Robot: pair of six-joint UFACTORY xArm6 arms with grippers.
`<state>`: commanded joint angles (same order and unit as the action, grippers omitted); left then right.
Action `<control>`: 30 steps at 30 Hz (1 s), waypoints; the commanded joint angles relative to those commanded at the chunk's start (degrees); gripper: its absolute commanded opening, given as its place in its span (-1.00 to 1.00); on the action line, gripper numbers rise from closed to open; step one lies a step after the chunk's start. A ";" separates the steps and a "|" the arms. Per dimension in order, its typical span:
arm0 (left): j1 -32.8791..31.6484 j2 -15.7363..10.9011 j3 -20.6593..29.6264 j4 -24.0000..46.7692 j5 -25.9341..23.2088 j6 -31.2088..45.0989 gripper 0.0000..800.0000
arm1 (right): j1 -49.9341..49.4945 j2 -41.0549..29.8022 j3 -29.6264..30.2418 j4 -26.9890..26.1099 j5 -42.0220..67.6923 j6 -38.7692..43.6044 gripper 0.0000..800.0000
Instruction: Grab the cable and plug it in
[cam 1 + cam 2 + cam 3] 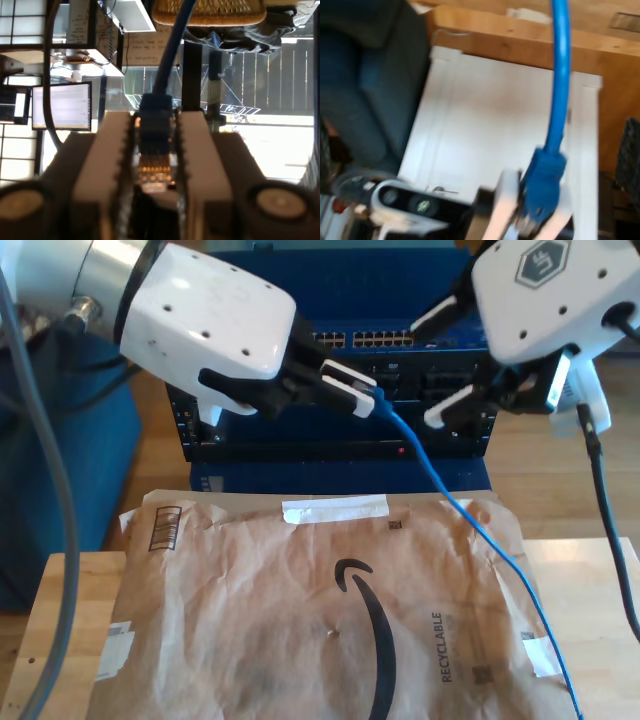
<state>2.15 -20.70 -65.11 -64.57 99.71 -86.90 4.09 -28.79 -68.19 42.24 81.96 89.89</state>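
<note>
In the exterior view, at its left, my first gripper (350, 390) is clenched on the end of the cable (440, 490). The first wrist view shows how: the clear plug (154, 170) sits deep between the toothed pads, contacts facing back toward the wrist, and the blue cord runs out past the fingertips. So the plug's long axis lies along the gripper but points the wrong way for insertion, I judge.

From there the cable drops toward the exterior view's right, across the brown paper envelope (300, 620) on the bench (60, 600).

Behind, the blue rack unit with its row of ports (370, 340) stands close.

At the exterior view's right, my second gripper (420, 375) is released, its 2 fingers spread and facing the held end, just beside it. You would likely hand over there.
</note>
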 joint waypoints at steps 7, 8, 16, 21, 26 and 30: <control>5.63 7.47 -0.70 -9.49 7.03 -7.47 -0.99 | 0.18 -1.32 1.41 0.00 0.35 -1.76 0.99; 6.95 8.97 -0.79 -10.73 7.91 -9.05 -0.99 | 0.18 -2.11 1.58 0.00 0.18 -1.93 0.99; 8.70 13.45 -2.29 -11.87 12.40 -16.26 -0.99 | 0.09 -3.69 1.41 0.53 0.00 -7.74 0.99; 8.70 15.38 -2.29 -15.21 14.86 -21.27 -0.99 | 0.09 -9.93 4.57 0.26 -9.14 -7.91 0.99; 10.02 17.23 -2.37 -19.08 18.90 -23.82 -0.99 | 1.49 -15.47 9.41 0.35 -18.37 -9.23 0.99; 10.29 18.55 -2.29 -21.54 21.45 -24.44 -0.99 | 4.40 -18.81 11.60 0.53 -24.00 -9.93 0.99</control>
<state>12.44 -2.15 -67.40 -86.11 121.16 -111.34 8.48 -47.60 -56.58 42.77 57.96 79.96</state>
